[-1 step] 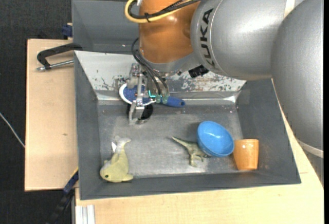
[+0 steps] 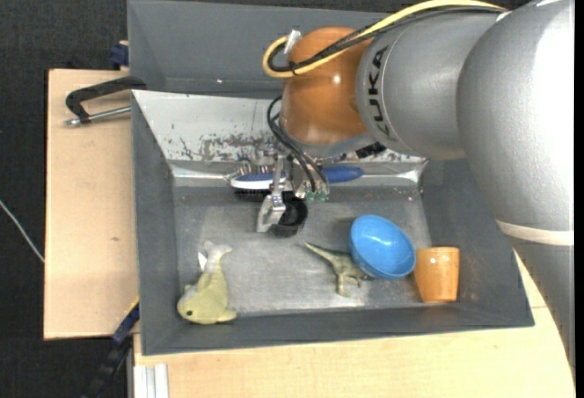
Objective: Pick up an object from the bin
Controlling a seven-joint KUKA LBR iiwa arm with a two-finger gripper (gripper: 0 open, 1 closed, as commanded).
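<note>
Claw [image 2: 278, 209] sits low, mid-frame in the bin [image 2: 151, 232], just below a blue-and-white thing [image 2: 251, 177] lying along the back wall. Apart or closed? Can't tell. Nothing looks lifted yet, so the grab and the raise remain. Blue egg-shaped shell [image 2: 381, 246], green lizard toy [image 2: 339, 267], orange cup [image 2: 437, 274] and yellow fish [image 2: 210, 294] lie lower down.
</note>
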